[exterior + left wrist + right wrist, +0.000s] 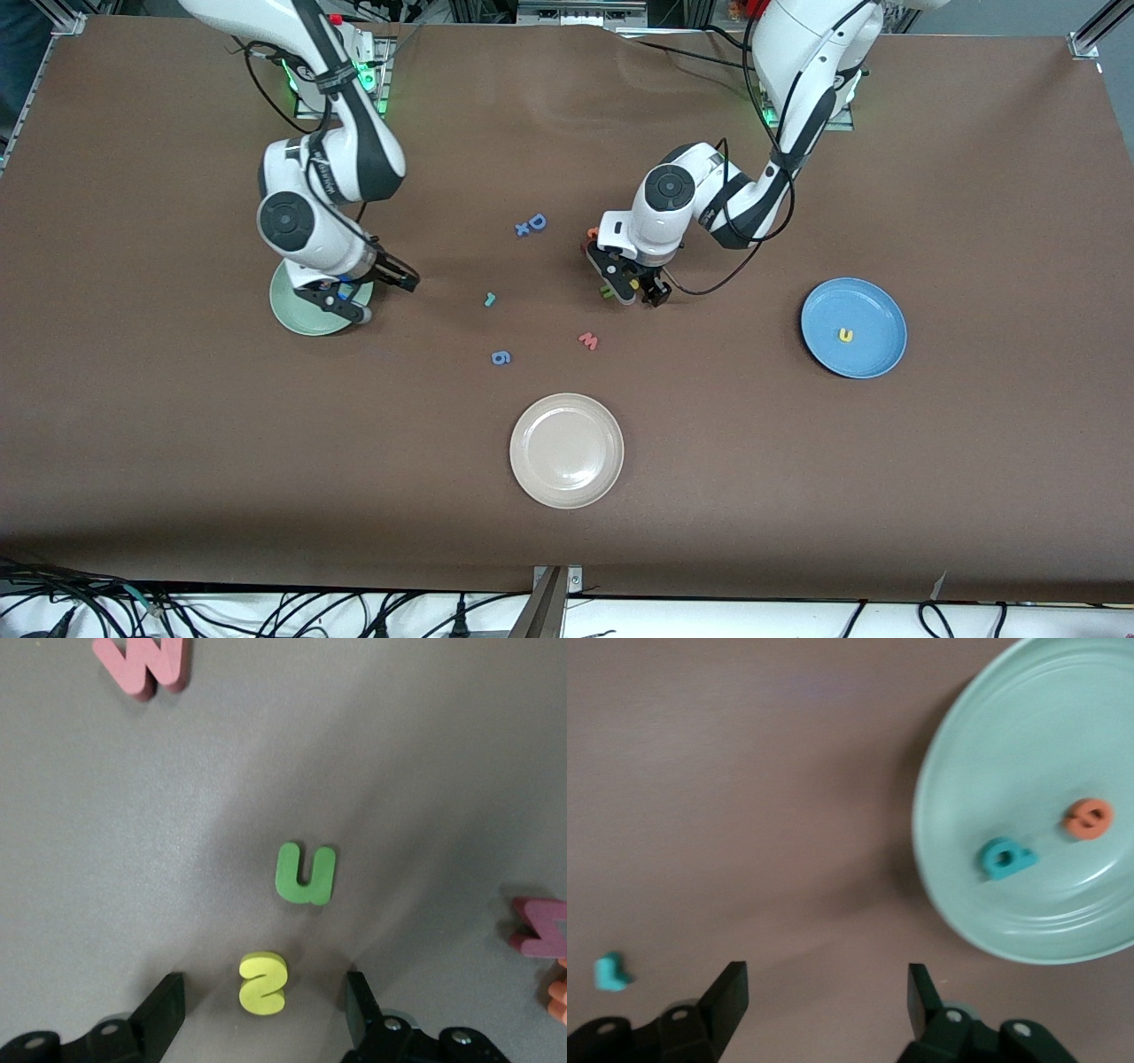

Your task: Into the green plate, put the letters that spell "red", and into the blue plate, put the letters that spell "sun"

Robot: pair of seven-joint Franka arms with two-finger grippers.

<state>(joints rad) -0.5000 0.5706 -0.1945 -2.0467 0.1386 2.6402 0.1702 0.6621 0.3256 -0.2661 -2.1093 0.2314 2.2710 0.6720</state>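
The left pincer [631, 291] hangs low over the middle of the brown desk [797, 496] with its jaws spread and nothing between them; in the left wrist view the small yellow foam "s" [262, 982] lies just between the two black fingers [164, 1010], so I judge this letter is the next one to be taken. The green foam "n" [306, 873] lies flat on the desk just beside the "s", apart from it. The yellow foam "u" [846, 335] already rests in the round blue plate [877, 306] toward the left arm's end. The right pincer [363, 292] is over the edge of the round pale green plate [992, 753], jaws also spread and empty, probably because it has nothing more to hold there: the teal foam "d" [1007, 858] and the orange foam "e" [1088, 819] lie inside this plate. The teal foam "r" [489, 299] waits on the bare desk, between the two arms.
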